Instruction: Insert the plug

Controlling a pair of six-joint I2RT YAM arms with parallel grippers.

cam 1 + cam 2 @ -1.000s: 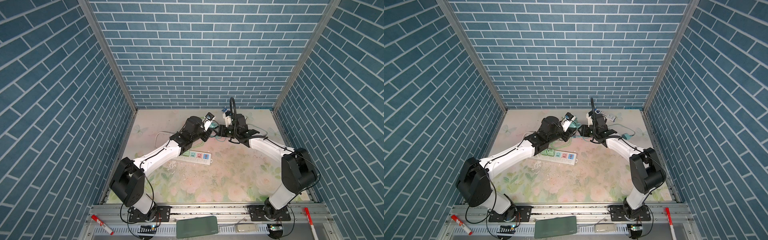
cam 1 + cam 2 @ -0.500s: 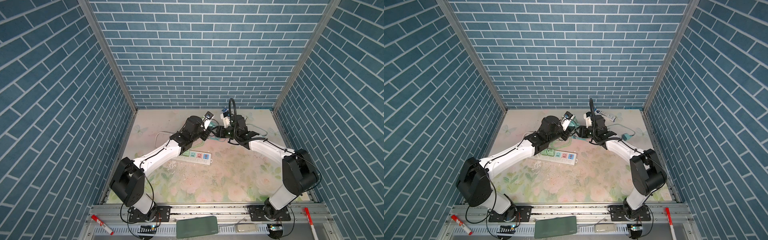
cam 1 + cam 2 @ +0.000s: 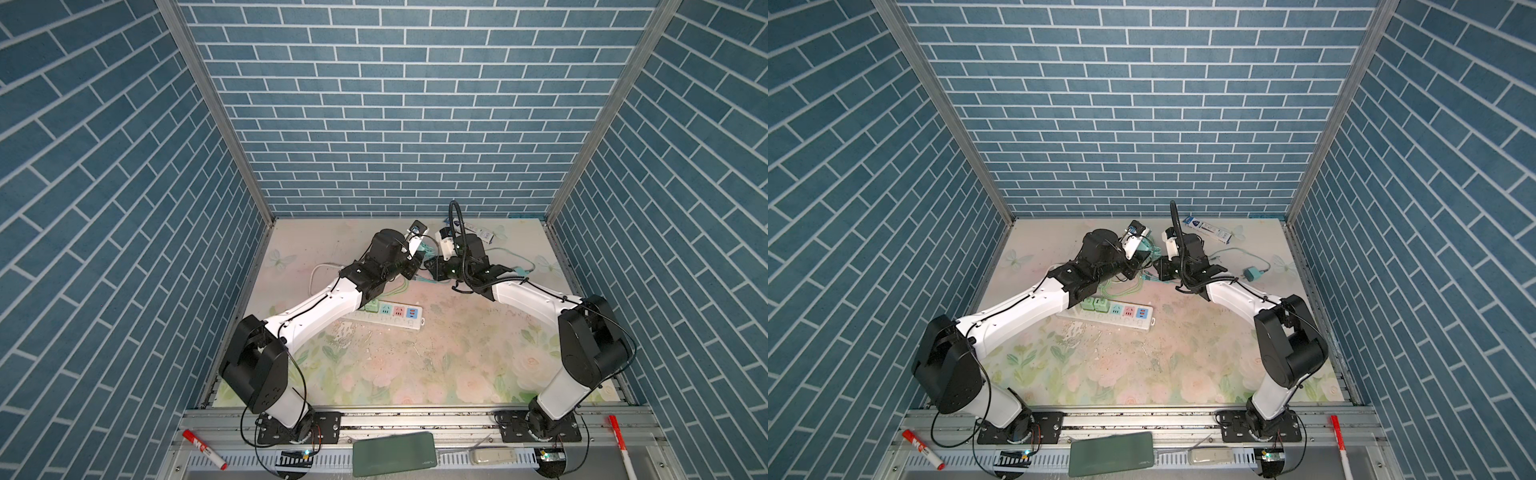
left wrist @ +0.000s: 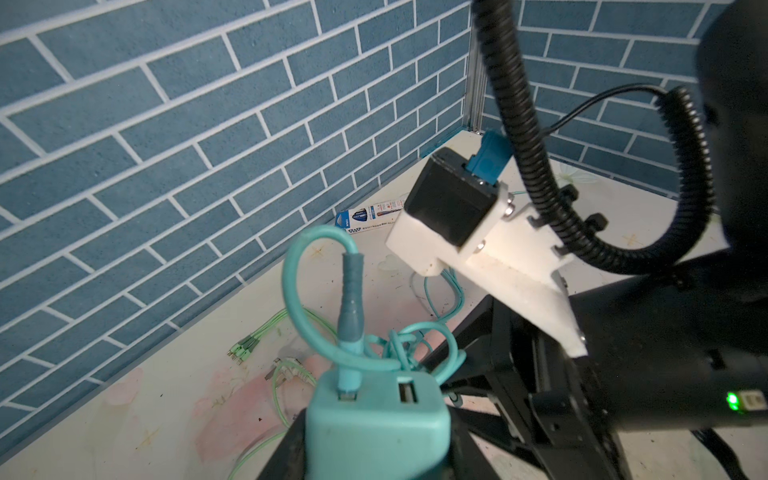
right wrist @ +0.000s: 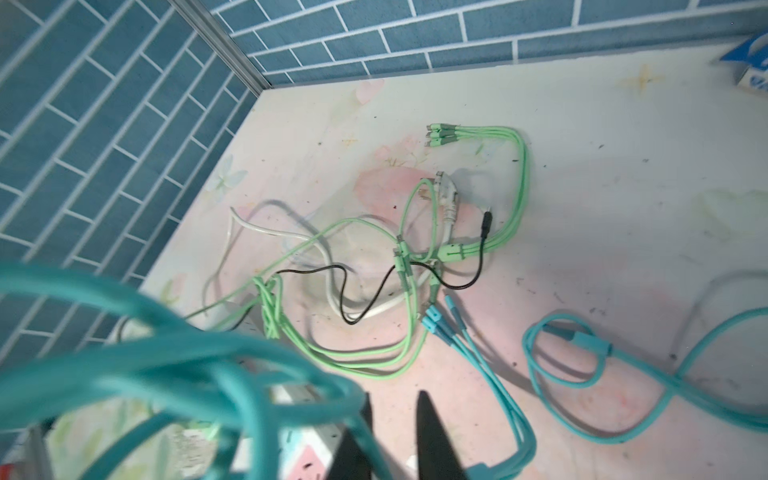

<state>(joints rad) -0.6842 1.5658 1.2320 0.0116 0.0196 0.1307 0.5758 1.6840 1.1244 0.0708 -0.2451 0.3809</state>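
My left gripper (image 4: 376, 440) is shut on a teal charger plug (image 4: 374, 415), held above the table near the back. A teal cable's (image 4: 351, 291) USB end sits in one of the plug's two ports; the other port is bare. In both top views the left gripper (image 3: 415, 268) faces my right gripper (image 3: 430, 266) at close range. The right gripper (image 5: 395, 399) shows two black fingers (image 5: 432, 428) with only a narrow slit between them. Blurred teal cable loops (image 5: 174, 374) cross the other finger. I cannot tell whether they are pinched. The white power strip (image 3: 386, 313) lies in front, below the left arm.
Two green adapters (image 3: 1094, 304) sit in the strip's left sockets. Light green cables (image 5: 457, 249), a white cable (image 5: 232, 232) and a black lead (image 5: 345, 291) tangle on the mat. A second teal charger (image 3: 1252, 274) and a toothpaste box (image 3: 1208, 226) lie at the back right.
The right gripper's jaws have drawn together, and the right wrist has shifted left and slightly away from the back wall. The left gripper keeps its hold on the charger plug.
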